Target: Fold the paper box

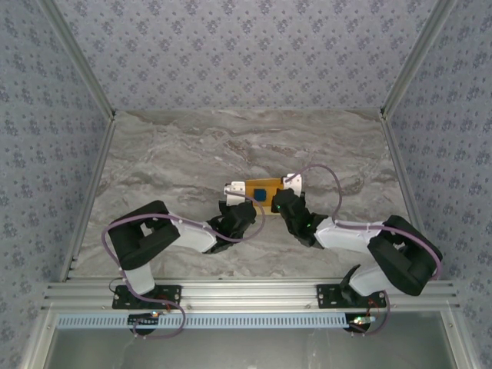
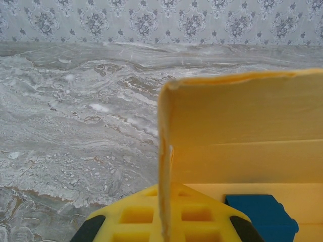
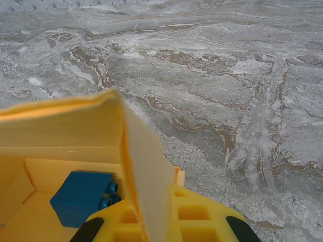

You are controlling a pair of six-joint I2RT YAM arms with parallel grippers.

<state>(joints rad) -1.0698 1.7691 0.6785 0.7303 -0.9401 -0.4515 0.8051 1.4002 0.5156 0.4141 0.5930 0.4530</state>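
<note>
Top external: paper box at centre of marble table, blue cube inside, left gripper and right gripper at its two ends; left wrist: jaws clamped on an upright wall; right wrist: jaws clamped on the opposite wall.

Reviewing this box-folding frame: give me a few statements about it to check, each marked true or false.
1. A blue cube sits inside the paper box. True.
2. The box lies in the far left corner of the table. False: it lies near the middle.
3. The left gripper and the right gripper are each shut on a wall of the box. True.
4. The box's top is closed over the cube. False: the top is open and the cube is visible.
</note>
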